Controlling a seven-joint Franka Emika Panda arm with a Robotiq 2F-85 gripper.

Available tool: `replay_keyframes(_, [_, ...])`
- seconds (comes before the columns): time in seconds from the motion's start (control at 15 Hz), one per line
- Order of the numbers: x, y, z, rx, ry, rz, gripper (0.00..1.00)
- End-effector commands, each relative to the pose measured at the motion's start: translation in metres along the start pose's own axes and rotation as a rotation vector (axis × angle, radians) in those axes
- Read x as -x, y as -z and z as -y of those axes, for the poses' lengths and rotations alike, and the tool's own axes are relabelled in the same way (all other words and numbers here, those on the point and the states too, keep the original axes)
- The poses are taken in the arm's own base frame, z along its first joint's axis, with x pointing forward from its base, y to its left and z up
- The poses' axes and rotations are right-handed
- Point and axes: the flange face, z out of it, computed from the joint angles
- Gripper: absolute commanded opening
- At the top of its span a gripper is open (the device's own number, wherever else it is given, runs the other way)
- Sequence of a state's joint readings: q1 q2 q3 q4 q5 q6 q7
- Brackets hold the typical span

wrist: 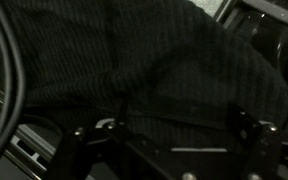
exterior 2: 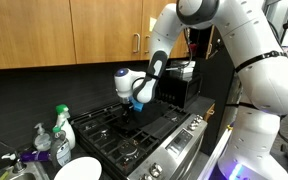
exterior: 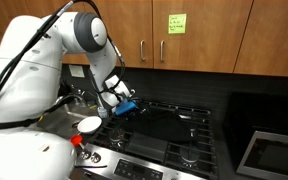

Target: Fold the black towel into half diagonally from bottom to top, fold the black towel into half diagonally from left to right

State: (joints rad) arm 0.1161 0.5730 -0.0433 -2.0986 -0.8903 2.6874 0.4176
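In the wrist view the gripper stands spread wide and empty, close over the black towel. The towel lies rumpled on the gas cooktop. A long diagonal edge shows at the upper right, yet I judge that both folds are left to do, though this close view hides most of the towel's outline.

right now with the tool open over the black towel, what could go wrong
1. The open tool hangs close over the black towel, which seems to lie on the burner grates. Pinching down could jam a finger against a grate.
2. The wrist view shows mostly wrinkled mid-cloth and no clear corner, so the tool may grab a bunch and the fold may come out uneven.
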Motion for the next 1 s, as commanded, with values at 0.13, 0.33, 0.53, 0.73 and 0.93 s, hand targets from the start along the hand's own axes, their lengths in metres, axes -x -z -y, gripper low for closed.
replay_keyframes(0.13, [-0.004,0.014,0.034,0.015,0.067,0.007,1.00])
replay_keyframes(0.33, [-0.010,0.020,0.049,0.032,0.095,0.010,1.00])
replay_keyframes(0.53, [-0.012,0.020,0.061,0.052,0.119,0.027,1.00])
replay_keyframes(0.73, [-0.013,0.021,0.067,0.069,0.133,0.045,1.00])
replay_keyframes(0.93, [-0.015,0.020,0.071,0.074,0.139,0.053,1.00])
